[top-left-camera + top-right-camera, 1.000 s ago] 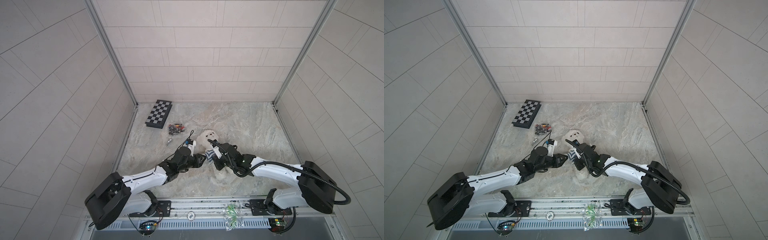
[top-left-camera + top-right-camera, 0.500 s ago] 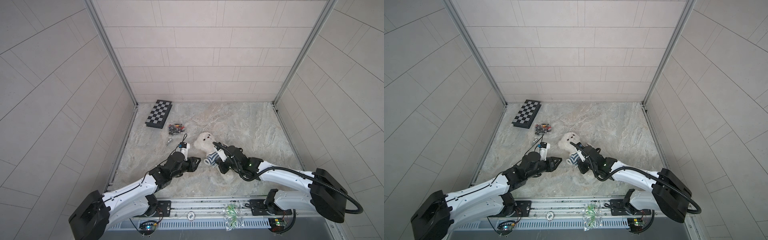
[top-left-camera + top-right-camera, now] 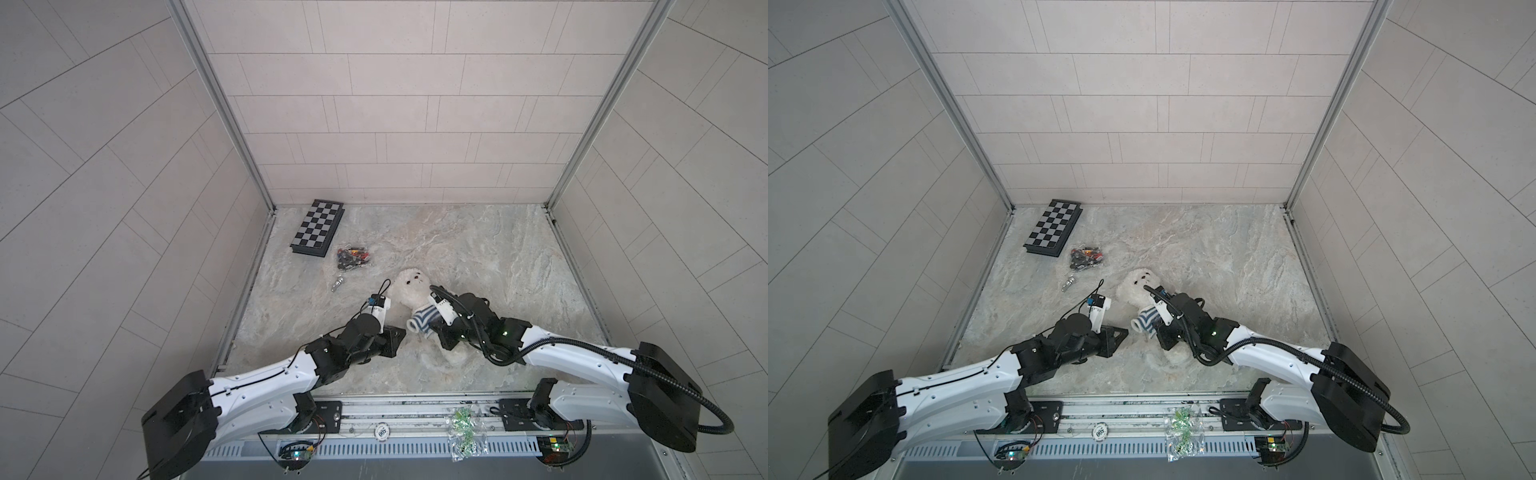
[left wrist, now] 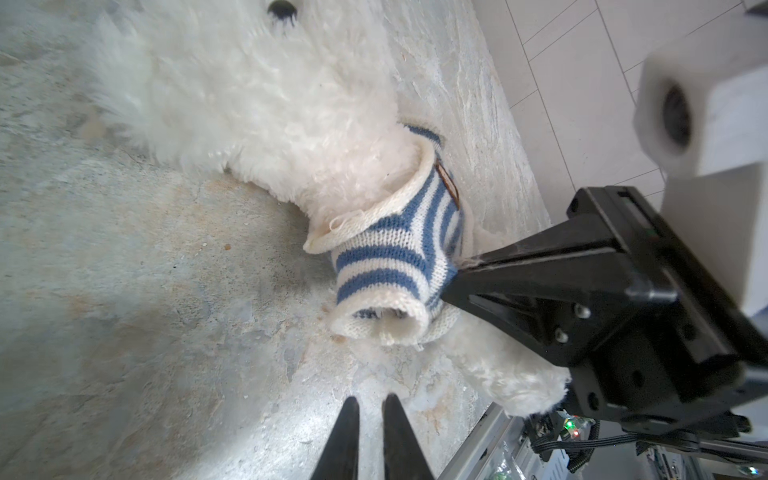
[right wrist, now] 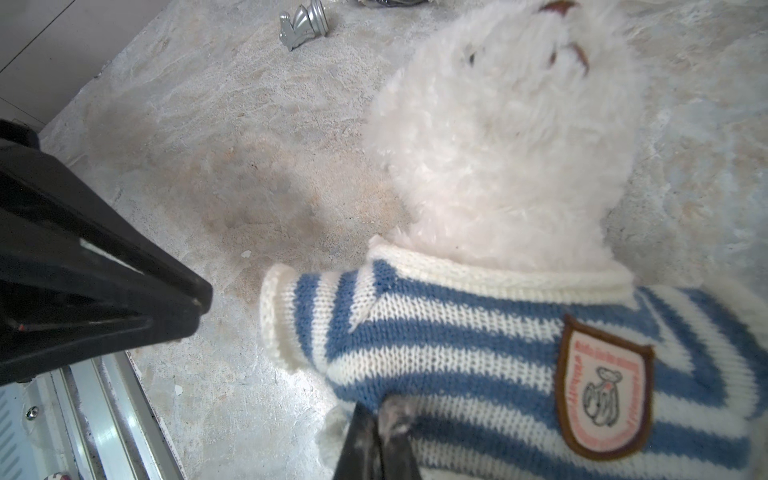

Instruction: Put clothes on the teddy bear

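Half dressed, face up on the table (image 3: 519, 270), head at the far end: teddy bear (image 3: 413, 291). Right gripper (image 5: 378, 411) clamped on striped shirt (image 5: 457, 353) hem. Left gripper (image 4: 371, 405) barely apart, empty, nearer the limp sleeve (image 4: 382, 286), mouth facing it.

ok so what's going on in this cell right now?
Two arms are dressing a bear that lies on the table. The striped sweater is already over its head and sits around the neck and chest. The right end effector is shut on the sweater's lower edge. The left end effector sits beside the near sleeve, jaws a slit apart, holding nothing and not touching the bear. That sleeve looks empty, so the arm is probably not through yet.
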Tool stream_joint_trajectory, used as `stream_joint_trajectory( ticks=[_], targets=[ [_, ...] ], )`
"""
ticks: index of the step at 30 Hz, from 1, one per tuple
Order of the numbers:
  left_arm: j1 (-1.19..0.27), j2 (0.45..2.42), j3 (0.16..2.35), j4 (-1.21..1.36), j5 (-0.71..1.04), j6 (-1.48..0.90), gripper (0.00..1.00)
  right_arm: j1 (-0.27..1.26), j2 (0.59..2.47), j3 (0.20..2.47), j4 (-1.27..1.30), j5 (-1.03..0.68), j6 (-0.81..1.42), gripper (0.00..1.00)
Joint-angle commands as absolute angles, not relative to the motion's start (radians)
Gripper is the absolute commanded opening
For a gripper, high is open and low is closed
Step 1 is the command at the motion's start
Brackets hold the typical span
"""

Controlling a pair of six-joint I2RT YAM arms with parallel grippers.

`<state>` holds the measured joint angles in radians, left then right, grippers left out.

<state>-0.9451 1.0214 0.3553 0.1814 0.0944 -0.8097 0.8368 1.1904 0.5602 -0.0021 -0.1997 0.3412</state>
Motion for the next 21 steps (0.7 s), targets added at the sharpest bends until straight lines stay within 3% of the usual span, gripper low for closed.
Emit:
stream_joint_trajectory(
  ticks=[1,14,21],
  targets=[
    [-0.951,1.081,0.379,0.255,0.083,-0.819,0.14,0.834,1.173,0.542,0.015,-0.207,0.361,0.00],
    [-0.950,1.349,0.504,0.418,0.092,-0.863,0.12,0.834,1.169,0.517,0.025,-0.214,0.370,0.00],
    [-0.951,1.397,0.496,0.473,0.078,-0.908,0.29,0.834,1.171,0.500,0.043,-0.212,0.370,0.00]
  ],
)
